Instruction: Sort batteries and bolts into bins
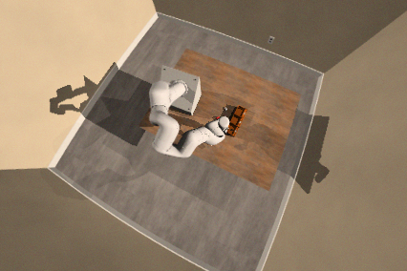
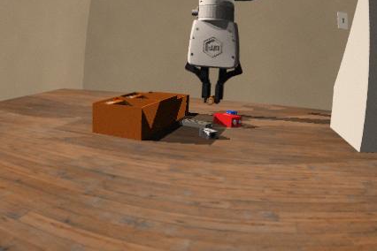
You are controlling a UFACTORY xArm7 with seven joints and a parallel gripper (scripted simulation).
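My gripper (image 2: 211, 96) is shut on a small orange cylinder with a grey end, a battery (image 2: 211, 99) by its look. It holds the battery a little above the table, just right of the bins. The three orange-brown bins (image 2: 133, 116) (image 1: 237, 120) stand joined side by side; I cannot read their letters. On the table below the gripper lie a grey bar (image 2: 196, 123), a small grey metal piece (image 2: 208, 133) and a red block (image 2: 227, 119) with a small blue thing (image 2: 231, 112) behind it. In the overhead view the arm's wrist hides the fingers.
The robot's white base pedestal (image 2: 354, 79) (image 1: 183, 90) stands at the right of the close view. The wooden table (image 2: 177, 189) (image 1: 267, 109) stretches wide in front of the bins.
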